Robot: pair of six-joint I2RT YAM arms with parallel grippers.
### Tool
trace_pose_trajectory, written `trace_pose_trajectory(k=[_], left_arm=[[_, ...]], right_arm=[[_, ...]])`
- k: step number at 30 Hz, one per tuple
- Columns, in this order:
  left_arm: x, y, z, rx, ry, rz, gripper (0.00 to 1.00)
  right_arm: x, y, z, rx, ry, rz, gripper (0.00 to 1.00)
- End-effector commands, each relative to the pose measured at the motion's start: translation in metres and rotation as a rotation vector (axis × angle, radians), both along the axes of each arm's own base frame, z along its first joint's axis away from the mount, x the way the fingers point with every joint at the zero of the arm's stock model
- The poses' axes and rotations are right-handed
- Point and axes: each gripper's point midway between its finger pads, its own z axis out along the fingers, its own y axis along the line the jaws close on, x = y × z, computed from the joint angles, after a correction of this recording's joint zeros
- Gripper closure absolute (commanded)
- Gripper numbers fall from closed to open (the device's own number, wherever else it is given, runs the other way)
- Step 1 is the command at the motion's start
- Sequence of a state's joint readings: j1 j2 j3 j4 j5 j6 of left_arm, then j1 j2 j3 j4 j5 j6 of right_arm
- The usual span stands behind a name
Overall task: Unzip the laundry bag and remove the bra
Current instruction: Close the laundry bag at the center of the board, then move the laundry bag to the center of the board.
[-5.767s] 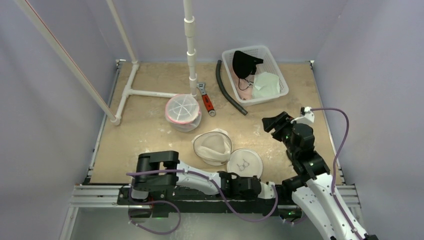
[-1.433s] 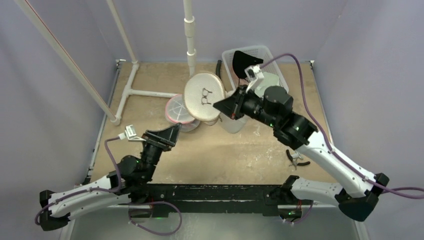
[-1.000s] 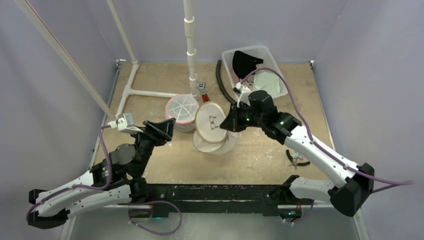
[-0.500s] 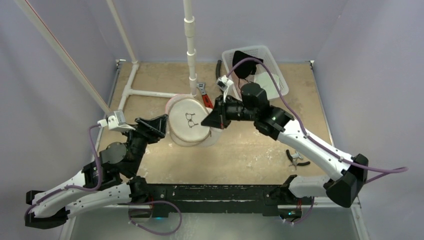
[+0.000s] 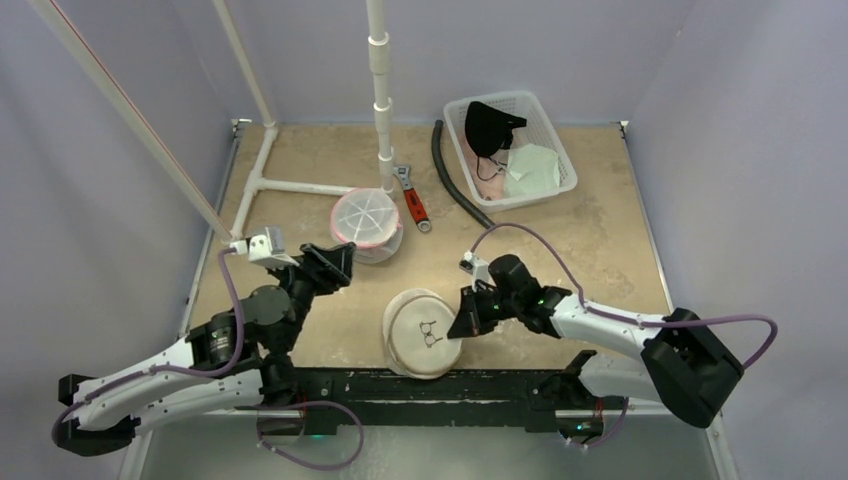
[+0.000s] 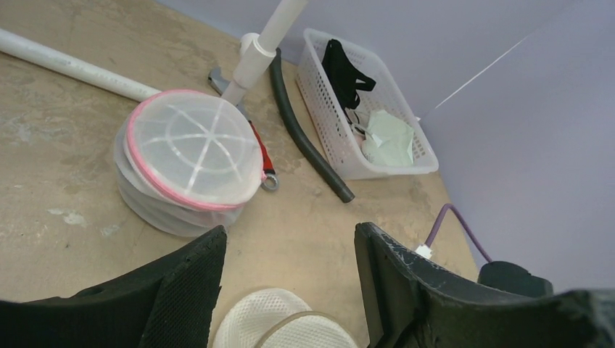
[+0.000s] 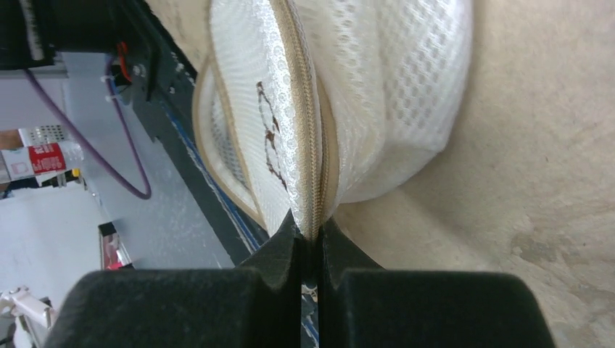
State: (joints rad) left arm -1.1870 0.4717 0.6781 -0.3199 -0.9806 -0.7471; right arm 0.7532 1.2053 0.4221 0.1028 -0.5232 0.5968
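Observation:
The laundry bag (image 5: 425, 333), a round white mesh pouch with a tan zipper and a small bra logo, lies near the table's front edge, at the centre. My right gripper (image 5: 462, 322) is shut on its right rim. In the right wrist view the fingers (image 7: 310, 228) pinch the tan zipper seam of the bag (image 7: 348, 94), which lies by the table's edge. My left gripper (image 5: 335, 262) hovers open, up and left of the bag, with nothing between its fingers (image 6: 290, 254). The bag's mesh top (image 6: 283, 326) shows below them. The bra is in the white basket.
A pink-rimmed mesh bag (image 5: 366, 222) stands behind the left gripper. A red-handled wrench (image 5: 413, 203) and a black hose (image 5: 455, 185) lie behind it. At the back right is a white basket (image 5: 530, 197) with black and pale garments. A white PVC pipe frame (image 5: 380, 90) rises at the back.
My right gripper has carried the laundry bag from beside the pink-rimmed bag down to the table's front edge. The left gripper moved up and left and opened.

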Motion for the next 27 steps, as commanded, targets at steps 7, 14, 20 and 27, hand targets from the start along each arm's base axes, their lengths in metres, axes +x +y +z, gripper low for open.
trace_pose_trajectory(k=[7,14,20,27], left_arm=[[-0.004,-0.030,-0.036,0.037,0.079,-0.098,0.36],[-0.008,-0.036,-0.057,0.081,0.130,-0.131,0.36],[-0.017,-0.053,-0.085,0.098,0.176,-0.219,0.36],[-0.044,-0.124,-0.121,0.105,0.241,-0.538,0.50]], right_arm=[[0.027,0.018,0.036,0.091,-0.149,-0.011,0.48],[0.057,-0.003,0.061,-0.043,-0.281,-0.143,0.32],[0.051,-0.019,0.048,-0.072,-0.267,-0.208,0.33],[0.058,-0.005,0.033,0.049,-0.255,-0.277,0.50]])
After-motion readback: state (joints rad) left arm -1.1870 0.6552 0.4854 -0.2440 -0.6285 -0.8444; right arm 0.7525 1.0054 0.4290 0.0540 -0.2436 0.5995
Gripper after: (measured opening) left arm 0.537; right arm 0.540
